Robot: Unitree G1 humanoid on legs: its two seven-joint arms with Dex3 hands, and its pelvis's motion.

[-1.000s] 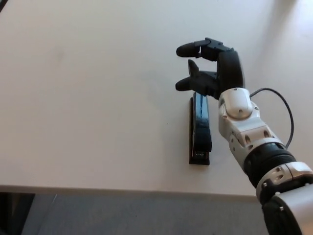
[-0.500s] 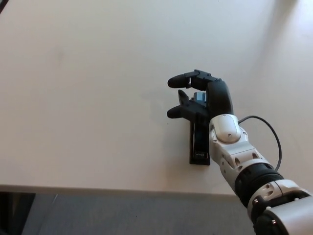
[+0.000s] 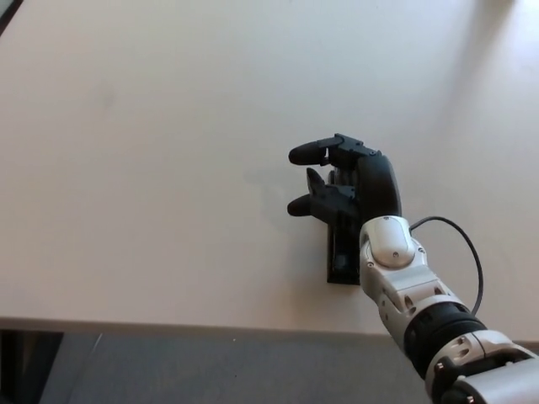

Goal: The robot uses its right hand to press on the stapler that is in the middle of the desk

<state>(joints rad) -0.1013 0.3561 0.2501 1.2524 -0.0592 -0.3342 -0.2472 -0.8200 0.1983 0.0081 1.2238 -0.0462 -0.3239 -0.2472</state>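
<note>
A black stapler (image 3: 341,257) lies on the white desk (image 3: 152,168), its length running from near to far. Only its near end shows. The far part is hidden under my right hand (image 3: 349,181), which rests over the top of it with the palm down. The fingers (image 3: 307,154) stick out to the left, spread apart and holding nothing. My silver right forearm (image 3: 404,286) comes in from the lower right. My left hand does not show.
The desk's front edge (image 3: 168,324) runs along the bottom of the picture, with grey floor below it. A thin black cable (image 3: 467,252) loops off the right wrist.
Over the last second my right hand came down and toward me from beyond the stapler's far end. It now covers most of the stapler, whose blue part no longer shows.
</note>
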